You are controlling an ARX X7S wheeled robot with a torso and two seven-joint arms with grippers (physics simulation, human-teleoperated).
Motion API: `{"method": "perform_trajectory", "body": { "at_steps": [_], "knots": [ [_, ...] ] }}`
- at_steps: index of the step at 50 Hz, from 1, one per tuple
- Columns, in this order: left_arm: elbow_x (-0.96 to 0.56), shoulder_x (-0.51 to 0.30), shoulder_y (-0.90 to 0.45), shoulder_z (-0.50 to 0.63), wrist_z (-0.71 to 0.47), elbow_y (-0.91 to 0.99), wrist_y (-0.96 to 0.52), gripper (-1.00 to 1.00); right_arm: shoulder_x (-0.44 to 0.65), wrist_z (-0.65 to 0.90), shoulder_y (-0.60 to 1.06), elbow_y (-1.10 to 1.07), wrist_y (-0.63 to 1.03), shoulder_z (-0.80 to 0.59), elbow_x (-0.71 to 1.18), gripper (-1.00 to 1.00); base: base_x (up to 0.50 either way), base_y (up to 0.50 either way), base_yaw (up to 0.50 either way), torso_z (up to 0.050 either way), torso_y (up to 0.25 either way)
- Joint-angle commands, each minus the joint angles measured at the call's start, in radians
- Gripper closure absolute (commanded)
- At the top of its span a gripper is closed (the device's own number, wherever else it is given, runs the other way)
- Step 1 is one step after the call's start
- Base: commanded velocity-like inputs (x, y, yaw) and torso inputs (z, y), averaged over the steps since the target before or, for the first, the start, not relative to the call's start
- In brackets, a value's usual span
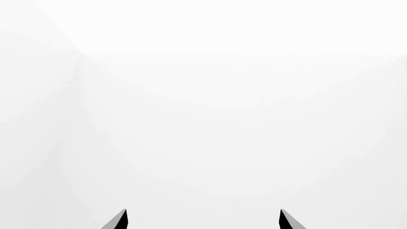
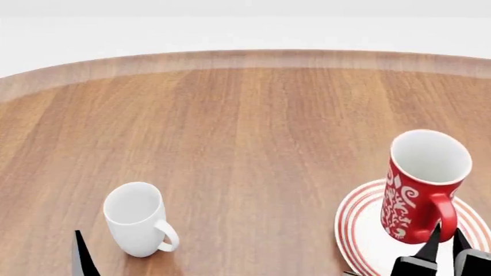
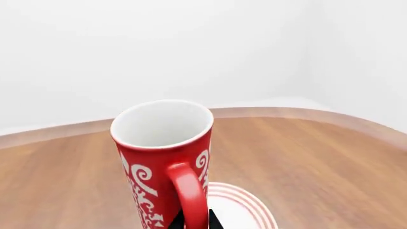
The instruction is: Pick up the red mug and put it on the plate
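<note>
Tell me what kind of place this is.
Probably a bare simulated tabletop setup, not a furnished room: a round wooden table against blank white walls, holding only a red-ringed plate with a red mug held above it and a plain white mug.

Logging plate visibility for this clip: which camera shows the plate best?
The head view: the plate shows its ringed rim under the red mug. The right wrist view catches only a sliver; the left wrist view shows none.

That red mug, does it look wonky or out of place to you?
Yes, a little. The red mug leans instead of standing straight over the plate, its handle pinched by the right gripper. Whether its base touches the plate cannot be told. The white mug stands upright; nothing is spilled.
</note>
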Motion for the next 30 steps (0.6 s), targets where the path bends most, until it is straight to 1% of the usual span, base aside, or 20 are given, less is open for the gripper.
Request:
{"method": "perform_trajectory", "body": {
  "at_steps": [1,14,15,16,30],
  "knots": [
    [0.000,-0.011,-0.007,0.021,-0.022,0.002,-0.001,-1.00,0.005,0.036,0.069,0.049,0.037,0.003,0.029,1.00,0.00,0.00,0.00,0.000,0.000],
    [0.000,-0.024,-0.015,0.048,-0.049,0.004,-0.001,-1.00,-0.003,0.035,0.104,0.093,0.038,0.009,0.061,1.00,0.00,0.00,0.00,0.000,0.001],
    [-0.001,-0.025,-0.016,0.050,-0.051,0.004,0.000,-1.00,-0.016,0.007,0.087,0.084,0.005,0.020,0.032,1.00,0.00,0.00,0.00,0.000,0.000],
    [0.000,-0.026,-0.017,0.052,-0.054,0.005,0.000,-1.00,-0.014,0.011,0.079,0.067,0.015,0.003,0.017,1.00,0.00,0.00,0.00,0.000,0.000],
    [0.000,-0.042,-0.029,0.086,-0.090,0.005,0.000,-1.00,-0.014,0.011,0.079,0.067,0.014,0.002,0.017,1.00,0.00,0.00,0.00,0.000,0.000]
  ]
}}
